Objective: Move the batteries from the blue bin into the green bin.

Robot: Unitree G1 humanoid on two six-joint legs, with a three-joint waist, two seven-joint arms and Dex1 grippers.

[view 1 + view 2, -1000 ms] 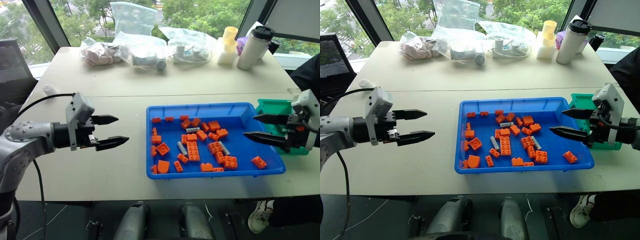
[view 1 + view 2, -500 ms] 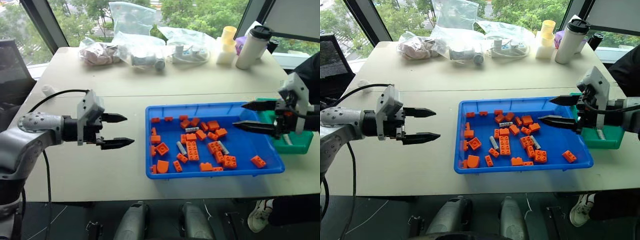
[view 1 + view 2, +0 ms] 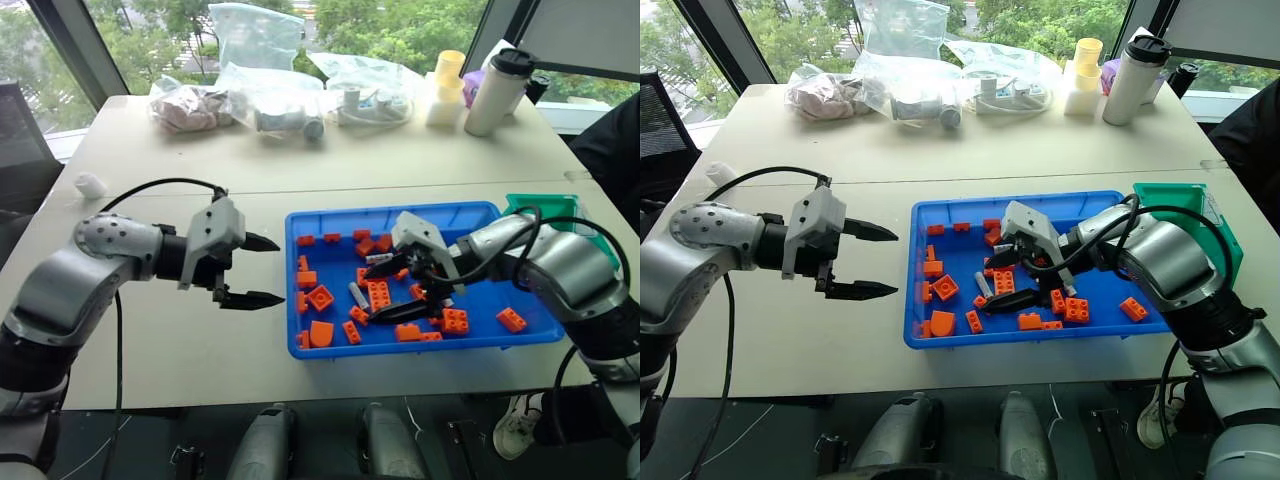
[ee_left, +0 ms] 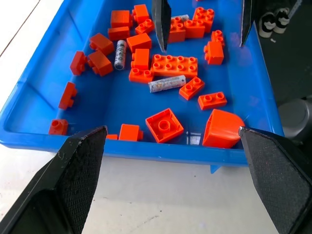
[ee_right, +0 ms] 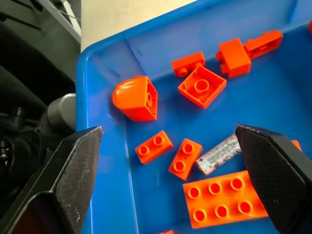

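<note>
Your right hand (image 3: 385, 290) hangs spread wide and empty inside the blue bin (image 3: 470, 215), over the orange bricks (image 3: 381, 294) and a battery (image 3: 354, 295) just beside it. Your left hand (image 3: 262, 270) hovers wide over the tabletop (image 3: 180, 350), just outside the bin's left rim. The green bin (image 3: 545, 205) sits against the blue bin's far right corner.

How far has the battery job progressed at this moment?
Done: at least one battery already in the green bin. In hand: the open right claw hangs over a battery in the blue bin; the open left claw holds nothing. Left: the batteries still in the blue bin.
</note>
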